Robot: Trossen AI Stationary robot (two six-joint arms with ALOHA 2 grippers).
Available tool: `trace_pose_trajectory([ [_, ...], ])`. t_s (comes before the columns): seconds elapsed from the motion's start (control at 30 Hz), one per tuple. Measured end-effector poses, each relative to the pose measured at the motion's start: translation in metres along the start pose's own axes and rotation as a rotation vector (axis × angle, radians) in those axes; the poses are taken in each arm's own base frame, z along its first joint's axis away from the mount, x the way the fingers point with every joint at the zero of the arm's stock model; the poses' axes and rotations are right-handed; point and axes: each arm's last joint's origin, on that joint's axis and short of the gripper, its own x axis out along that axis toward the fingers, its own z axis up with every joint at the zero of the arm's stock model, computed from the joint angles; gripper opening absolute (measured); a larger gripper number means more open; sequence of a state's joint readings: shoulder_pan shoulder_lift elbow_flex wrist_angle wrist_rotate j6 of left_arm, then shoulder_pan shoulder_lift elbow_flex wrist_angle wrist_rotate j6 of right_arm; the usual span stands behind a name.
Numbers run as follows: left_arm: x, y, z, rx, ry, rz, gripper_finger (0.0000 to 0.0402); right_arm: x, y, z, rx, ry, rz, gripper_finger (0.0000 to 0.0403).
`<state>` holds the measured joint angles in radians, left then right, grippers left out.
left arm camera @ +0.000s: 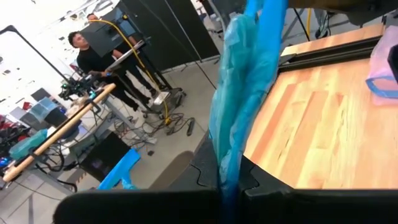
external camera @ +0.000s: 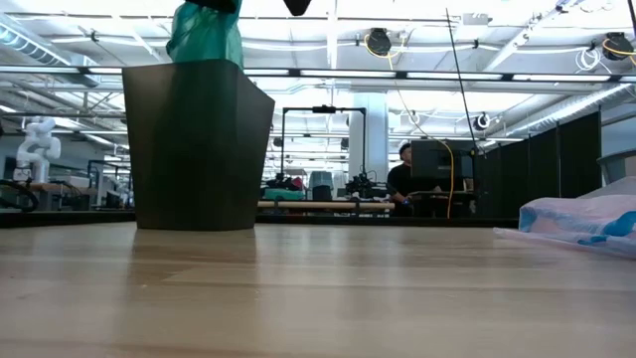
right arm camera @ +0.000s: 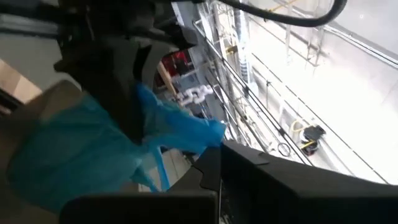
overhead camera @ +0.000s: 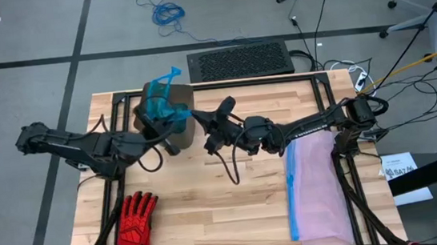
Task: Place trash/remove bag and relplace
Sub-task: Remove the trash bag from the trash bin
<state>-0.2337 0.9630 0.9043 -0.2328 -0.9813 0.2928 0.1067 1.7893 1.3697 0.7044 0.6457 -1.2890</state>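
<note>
left gripper [overhead camera: 173, 135]: item one in our list. we find it closed on a gathered fold of the bag [overhead camera: 162, 104], which runs as a narrow blue-green strip out from between its fingers in its own wrist view [left arm camera: 239, 112]. it sits at the near rim of the bin [overhead camera: 181, 110], toward the table's far left.

right gripper [overhead camera: 212, 123]: item two. its fingers are shut too; in its wrist view the bag [right arm camera: 93, 155] bunches right at them, though we cannot tell whether any film is actually pinched. it stands just beside the bin on the side facing the table's middle.

bag, position: seated in the dark bin [external camera: 194, 144], with a bunch of it rising above the rim [external camera: 204, 35]. from both grippers it lies downward, into the bin; its long axis stands roughly upright, along the bin. the left gripper is the nearer and already touching.

we judge that lifting the bag out turns on this upright line: a pull straight up clears the rim, a sideways pull would drag the bin.

other stock: lilac bag [overhead camera: 315, 185] flat at the right, glove [overhead camera: 135, 219] at the near left, both well apart from the bin. no trash visible to us.
</note>
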Motion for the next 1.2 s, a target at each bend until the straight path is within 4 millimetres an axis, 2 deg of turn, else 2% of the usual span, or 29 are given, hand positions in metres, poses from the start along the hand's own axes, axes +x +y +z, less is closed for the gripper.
trace_pose_trajectory([
  [0.17, -0.003, 0.004, -0.004, 0.003, 0.026, 0.027, 0.0000, -0.004, -0.003, 0.004, -0.005, 0.021, -0.013, 0.0000],
  [0.43, -0.004, 0.005, -0.014, -0.030, 0.091, 0.032, 0.0000, -0.014, -0.039, 0.006, 0.137, 0.005, -0.034, 0.0000],
  [0.53, -0.004, 0.006, -0.013, -0.037, 0.082, 0.034, 0.0000, -0.016, -0.040, 0.005, 0.220, -0.003, 0.020, 0.0004],
  [0.63, -0.004, 0.006, -0.012, -0.043, 0.078, 0.035, 0.0000, -0.014, -0.031, 0.001, 0.277, -0.002, 0.099, 0.0027],
  [0.73, -0.004, 0.006, -0.011, -0.055, 0.068, 0.019, 0.0000, -0.010, -0.028, -0.004, 0.403, -0.046, 0.183, 0.0068],
  [0.97, -0.004, 0.005, -0.011, -0.065, 0.060, -0.016, 0.0000, 0.003, -0.033, -0.022, 0.591, -0.093, 0.240, 0.0172],
  [1.07, -0.004, 0.004, -0.010, -0.073, 0.050, -0.031, 0.0000, 0.008, -0.034, -0.029, 0.652, -0.127, 0.279, 0.0187],
  [1.2, -0.004, 0.004, -0.008, -0.066, 0.041, -0.034, 0.0000, 0.013, -0.037, -0.035, 0.727, -0.188, 0.345, 0.0181],
])
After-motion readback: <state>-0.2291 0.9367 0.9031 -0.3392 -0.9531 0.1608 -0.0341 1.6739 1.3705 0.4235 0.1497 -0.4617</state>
